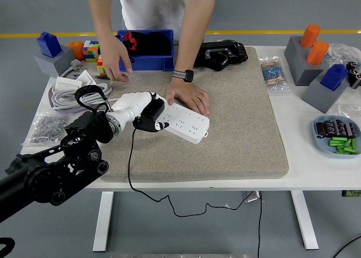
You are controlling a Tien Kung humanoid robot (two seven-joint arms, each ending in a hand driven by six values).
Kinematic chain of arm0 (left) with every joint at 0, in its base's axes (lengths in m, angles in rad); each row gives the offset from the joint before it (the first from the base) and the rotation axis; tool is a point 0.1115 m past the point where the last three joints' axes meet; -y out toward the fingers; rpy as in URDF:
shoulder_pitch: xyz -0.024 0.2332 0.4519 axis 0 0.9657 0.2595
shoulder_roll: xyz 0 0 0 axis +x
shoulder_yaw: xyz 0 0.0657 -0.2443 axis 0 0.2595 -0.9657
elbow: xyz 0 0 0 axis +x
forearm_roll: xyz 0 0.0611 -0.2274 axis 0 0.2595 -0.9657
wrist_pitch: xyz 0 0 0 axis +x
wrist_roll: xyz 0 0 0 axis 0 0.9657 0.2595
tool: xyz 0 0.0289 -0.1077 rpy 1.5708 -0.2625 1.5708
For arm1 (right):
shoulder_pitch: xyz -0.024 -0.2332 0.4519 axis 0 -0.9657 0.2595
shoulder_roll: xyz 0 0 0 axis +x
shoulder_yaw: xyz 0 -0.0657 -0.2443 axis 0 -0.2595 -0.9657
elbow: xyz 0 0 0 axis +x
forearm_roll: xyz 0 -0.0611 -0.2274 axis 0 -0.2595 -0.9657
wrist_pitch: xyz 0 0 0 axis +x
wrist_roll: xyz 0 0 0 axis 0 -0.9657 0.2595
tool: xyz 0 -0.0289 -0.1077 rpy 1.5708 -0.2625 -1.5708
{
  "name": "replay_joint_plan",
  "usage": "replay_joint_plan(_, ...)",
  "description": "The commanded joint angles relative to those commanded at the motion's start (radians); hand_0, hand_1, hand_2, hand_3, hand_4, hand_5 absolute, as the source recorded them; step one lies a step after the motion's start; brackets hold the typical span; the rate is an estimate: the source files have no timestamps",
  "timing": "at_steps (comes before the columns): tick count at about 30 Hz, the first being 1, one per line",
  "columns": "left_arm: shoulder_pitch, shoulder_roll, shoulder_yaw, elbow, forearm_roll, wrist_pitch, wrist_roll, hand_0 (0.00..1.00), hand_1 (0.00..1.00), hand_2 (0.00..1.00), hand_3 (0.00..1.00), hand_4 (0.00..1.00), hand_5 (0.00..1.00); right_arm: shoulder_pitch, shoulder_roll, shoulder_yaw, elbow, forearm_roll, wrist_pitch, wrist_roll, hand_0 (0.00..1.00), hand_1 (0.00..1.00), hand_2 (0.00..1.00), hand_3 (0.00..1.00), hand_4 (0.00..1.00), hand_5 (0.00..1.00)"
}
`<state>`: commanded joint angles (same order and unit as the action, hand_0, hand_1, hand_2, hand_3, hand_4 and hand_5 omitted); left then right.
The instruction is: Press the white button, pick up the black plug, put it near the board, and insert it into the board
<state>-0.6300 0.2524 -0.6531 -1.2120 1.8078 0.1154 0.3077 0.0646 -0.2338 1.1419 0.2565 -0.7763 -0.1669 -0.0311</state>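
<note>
A white power strip (183,120) lies on the grey mat (237,128). My left hand (148,115), white with black fingertips, is shut on the black plug (153,115) and holds it at the strip's left end, touching or just over it. The plug's black cable (131,168) hangs down over the table's front edge. A person's hand (189,96) presses down on the strip's far side. The person's other hand (115,59) is raised near the blue bin. The strip's white button is hidden. My right hand is out of view.
A blue bin (145,44) and a black device (221,54) stand at the back. White adapters and cable (76,89) and a bag of screws (48,127) lie at left. Grey blocks with orange and blue pieces (316,61) and a tray of parts (337,135) are at right.
</note>
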Motion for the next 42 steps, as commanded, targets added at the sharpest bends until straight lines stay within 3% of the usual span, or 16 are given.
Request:
replay_joint_plan(10, 0.107, 0.016, -0.234, -0.127, 0.025, 0.113, -0.117, 0.766, 0.826, 0.769, 0.761, 0.837, 0.44, -0.001, 0.0, -0.002, 0.001, -0.002, 0.0, 0.0, 0.587, 0.492, 0.493, 0.52, 0.63, 0.309)
replay_joint_plan(15, 0.159, 0.025, -0.346, -0.139, 0.037, 0.116, -0.129, 0.768, 0.824, 0.764, 0.751, 0.836, 0.435, -0.002, 0.0, 0.001, 0.002, -0.003, 0.001, -0.001, 0.586, 0.491, 0.493, 0.52, 0.629, 0.311)
replay_joint_plan(22, 0.234, 0.012, -0.513, -0.098, 0.04, 0.103, -0.158, 0.768, 0.82, 0.756, 0.739, 0.825, 0.417, 0.003, 0.001, 0.011, 0.006, -0.006, 0.003, -0.006, 0.586, 0.49, 0.493, 0.523, 0.629, 0.308)
replay_joint_plan(31, 0.315, 0.006, -0.715, -0.093, 0.011, 0.126, -0.219, 0.772, 0.819, 0.754, 0.733, 0.815, 0.388, 0.01, 0.0, 0.025, 0.011, -0.012, 0.004, -0.008, 0.587, 0.489, 0.493, 0.522, 0.63, 0.309)
replay_joint_plan(42, 0.382, 0.011, -0.874, -0.1, 0.023, 0.106, -0.229, 0.773, 0.82, 0.752, 0.725, 0.806, 0.38, 0.006, 0.004, 0.036, 0.006, -0.02, 0.012, -0.026, 0.585, 0.489, 0.493, 0.523, 0.631, 0.31)
